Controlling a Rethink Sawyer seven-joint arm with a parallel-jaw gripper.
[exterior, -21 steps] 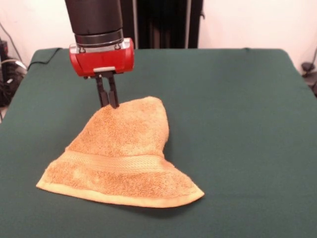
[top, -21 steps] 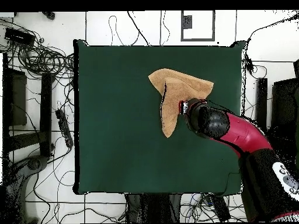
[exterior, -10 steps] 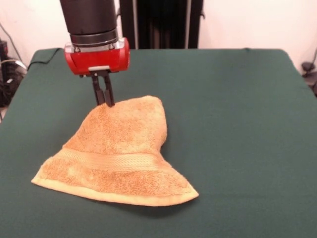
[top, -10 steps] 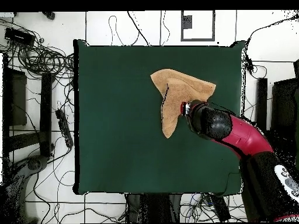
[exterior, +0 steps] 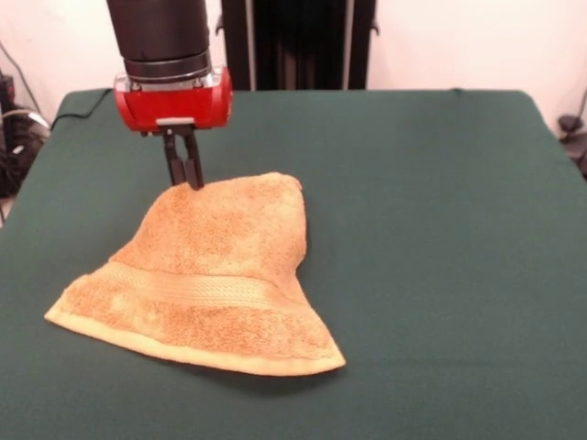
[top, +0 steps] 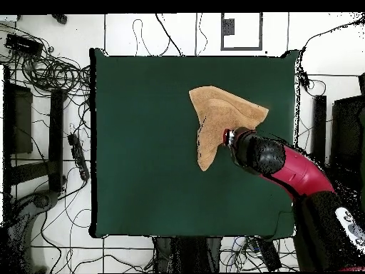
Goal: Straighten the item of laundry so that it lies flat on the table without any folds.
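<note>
While no writing can be read anywhere, the golden-orange terry towel lies humped on the green cloth table, at about 1 o'clock from centre in the overhead view. Its woven band crosses near the hem. Narrow, the gripper pinches the towel's upper corner.

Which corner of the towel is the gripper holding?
The raised far corner: the gripper is shut on the towel there, lifting it off the table, while the banded hem's corners lie flat.
</note>
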